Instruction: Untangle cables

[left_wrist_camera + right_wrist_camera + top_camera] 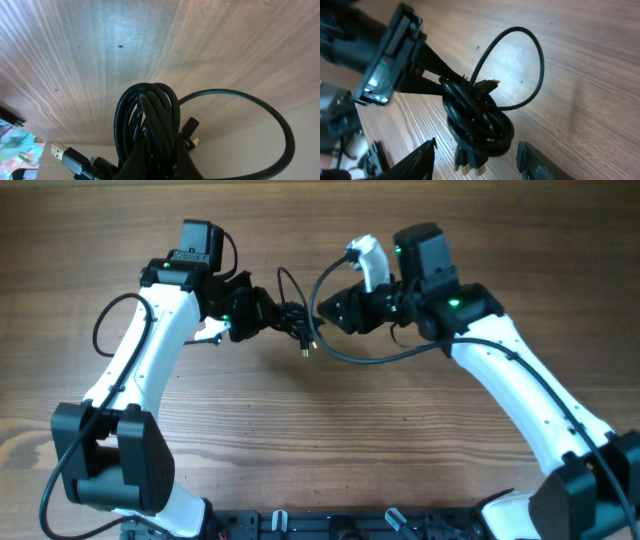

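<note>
Left gripper (pixel 270 316): jaws clenched on the knotted cables (pixel 479 124), seemingly lifted off the counter (pixel 330 450), upper centre of the overhead frame. Right gripper (pixel 333 310): jaws spread, empty, just beside the bundle. Step: choosing a strand. Next, likely: close on the bundle itself.

Left gripper (pixel 270 313) points to 3 o'clock, clamped on cables (pixel 297 317); right gripper (pixel 333 310) points to 9 o'clock, jaws spread.
</note>
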You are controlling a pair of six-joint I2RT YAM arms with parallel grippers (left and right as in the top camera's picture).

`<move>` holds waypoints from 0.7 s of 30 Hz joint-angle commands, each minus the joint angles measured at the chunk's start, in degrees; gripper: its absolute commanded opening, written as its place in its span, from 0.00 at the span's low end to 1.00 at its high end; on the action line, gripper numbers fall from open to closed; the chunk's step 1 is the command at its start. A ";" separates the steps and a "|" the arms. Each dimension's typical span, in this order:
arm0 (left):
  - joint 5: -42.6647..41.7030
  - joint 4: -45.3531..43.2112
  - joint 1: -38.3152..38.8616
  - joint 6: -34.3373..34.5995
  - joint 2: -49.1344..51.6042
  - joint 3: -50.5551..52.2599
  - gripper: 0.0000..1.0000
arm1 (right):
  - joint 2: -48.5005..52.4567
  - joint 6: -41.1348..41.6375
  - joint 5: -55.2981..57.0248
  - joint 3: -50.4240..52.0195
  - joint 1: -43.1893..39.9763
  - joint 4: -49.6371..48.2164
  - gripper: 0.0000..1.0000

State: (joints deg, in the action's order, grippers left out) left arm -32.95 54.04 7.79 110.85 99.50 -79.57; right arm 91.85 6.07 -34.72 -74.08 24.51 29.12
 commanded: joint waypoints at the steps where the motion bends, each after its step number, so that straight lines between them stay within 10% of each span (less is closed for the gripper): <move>1: -2.01 1.40 -0.20 -1.20 -0.94 -1.14 0.04 | 2.36 -7.02 -1.42 -1.05 1.84 0.20 0.50; 21: -2.16 1.09 -0.20 -22.21 -0.94 -1.11 0.04 | 5.49 -12.07 -5.46 -1.01 4.15 1.88 0.38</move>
State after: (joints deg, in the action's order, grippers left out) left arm -33.15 55.24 7.81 91.74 99.50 -79.57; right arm 95.42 -4.86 -38.26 -74.08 28.36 30.85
